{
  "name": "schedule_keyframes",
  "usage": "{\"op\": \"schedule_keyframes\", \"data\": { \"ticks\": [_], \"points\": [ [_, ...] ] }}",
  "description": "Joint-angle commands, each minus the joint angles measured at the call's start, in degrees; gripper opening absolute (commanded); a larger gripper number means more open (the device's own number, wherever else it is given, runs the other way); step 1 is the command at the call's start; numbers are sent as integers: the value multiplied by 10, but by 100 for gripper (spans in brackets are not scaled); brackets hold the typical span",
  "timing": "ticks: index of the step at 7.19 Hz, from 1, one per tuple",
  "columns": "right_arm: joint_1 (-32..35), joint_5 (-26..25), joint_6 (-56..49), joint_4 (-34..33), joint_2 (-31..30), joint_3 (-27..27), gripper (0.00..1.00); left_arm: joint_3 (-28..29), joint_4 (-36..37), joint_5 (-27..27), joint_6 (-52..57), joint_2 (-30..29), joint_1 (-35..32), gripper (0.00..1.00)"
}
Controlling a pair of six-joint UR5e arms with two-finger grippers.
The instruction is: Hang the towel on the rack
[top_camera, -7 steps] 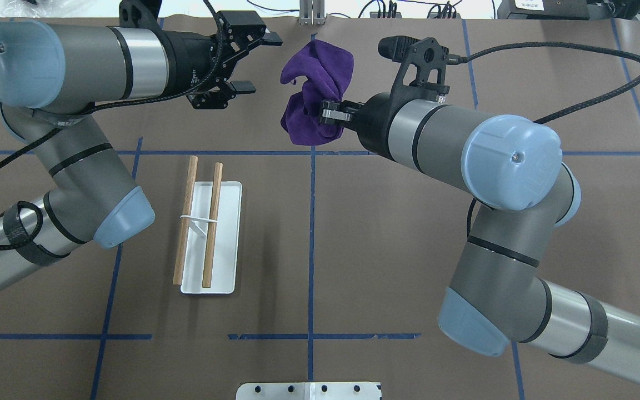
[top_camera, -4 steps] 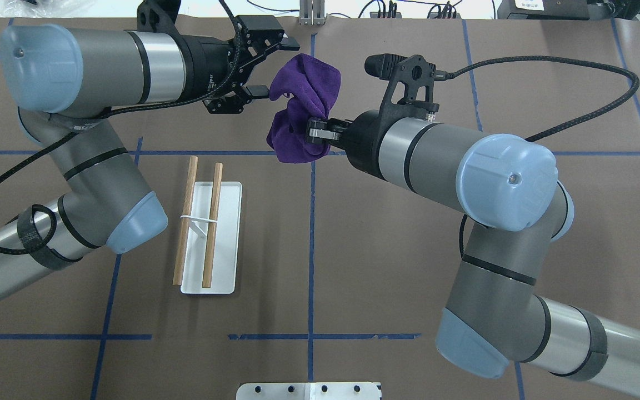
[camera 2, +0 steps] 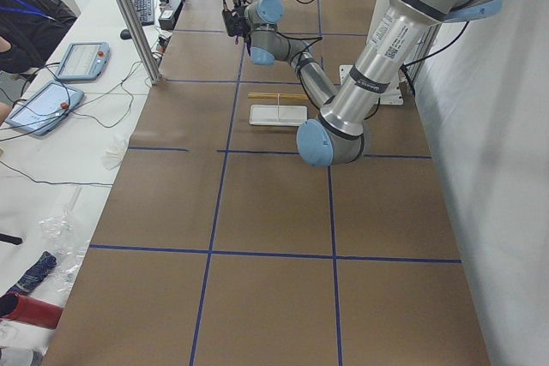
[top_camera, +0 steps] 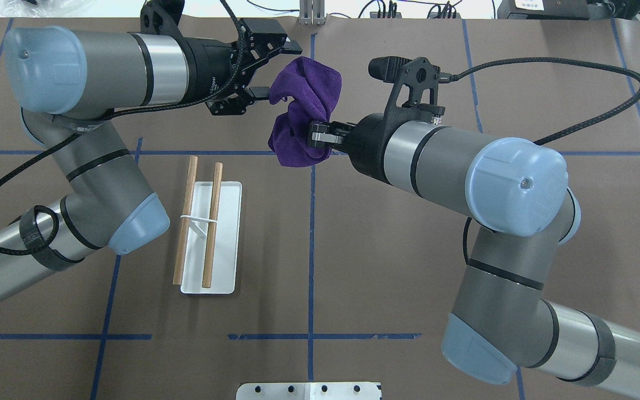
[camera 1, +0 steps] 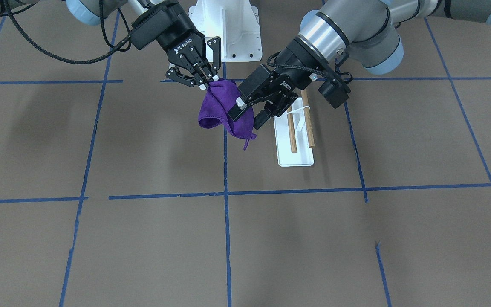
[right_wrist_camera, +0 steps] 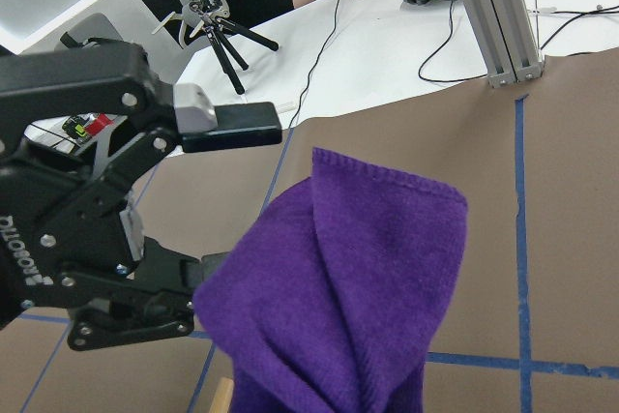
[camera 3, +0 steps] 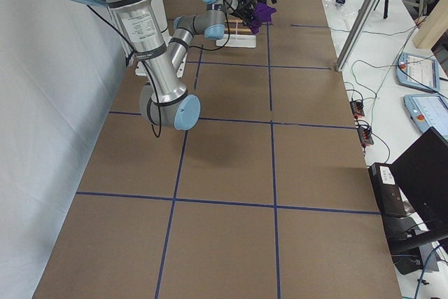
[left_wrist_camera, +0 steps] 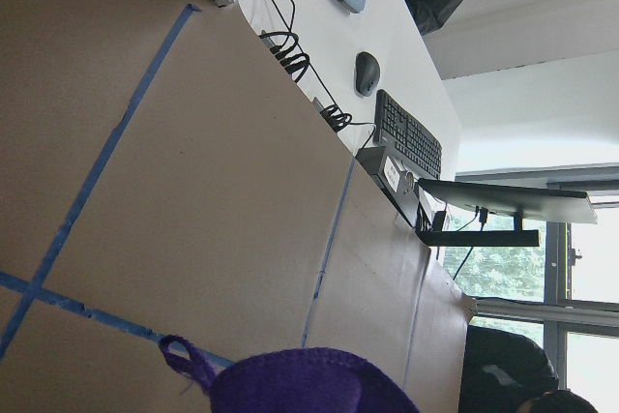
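- The right fingers (top_camera: 313, 135) are pinched shut on a bunched fold of the towel (top_camera: 304, 100). The towel hangs from them in the air, off the worktop (top_camera: 409, 250).
- In the front view the black body behind these fingers carries "ROBOTIQ" in white capitals.
- The left fingers (top_camera: 278, 68) are spread wide, one on each side of the towel's edge on that arm's side, and they are not closed on it.
- From the front, one left finger with a white pad lies across the front of the cloth and the other sits just beside it. Whether either pad touches the cloth cannot be told.
- The left one's body also reads "ROBOTIQ" in the front view. The right wrist view shows part of the same word upside down at its left edge.
- In the overhead view, small white print on the left wrist includes "Gripper". The rest is too small to read.
- The towel's loop (camera 1: 249, 138) dangles from its lowest corner in the front view, and it also shows at the bottom of the left wrist view.
- The rack (top_camera: 225, 222) stands on the worktop, nearer the robot than the towel and on the left arm's side. It is apart from the cloth.
- Its two dowels (top_camera: 185, 219) run parallel over the white base, and both are bare.
- Blue tape lines (top_camera: 311, 250) divide the brown worktop. Seen from overhead, the towel lies just by the centre line.
- Dark print runs along the left arm (camera 2: 377, 57) in the left side view, too small to read.
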Motion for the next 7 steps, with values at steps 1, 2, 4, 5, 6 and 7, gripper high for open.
{"op": "schedule_keyframes", "data": {
  "ticks": [1, 2, 4, 5, 6, 7],
  "points": [
    [0, 0, 0, 0, 1, 1, 0, 1, 0, 0, 0, 0, 3, 85],
    [1, 0, 0, 0, -1, 0, 0, 0, 0, 1, -1, 0, 5, 65],
    [0, 0, -1, 0, -1, 0, 0, -9, 0, 1, -1, 4, 7, 4],
    [1, 0, -2, 0, -1, 0, 0, -17, 1, 0, -2, 7, 6, 0],
    [1, 0, -2, 0, -1, 0, 0, -19, 0, -4, 0, 8, 7, 0],
    [1, 0, -2, 0, -1, 0, 0, -20, 0, -4, 0, 7, 7, 0]
  ]
}}
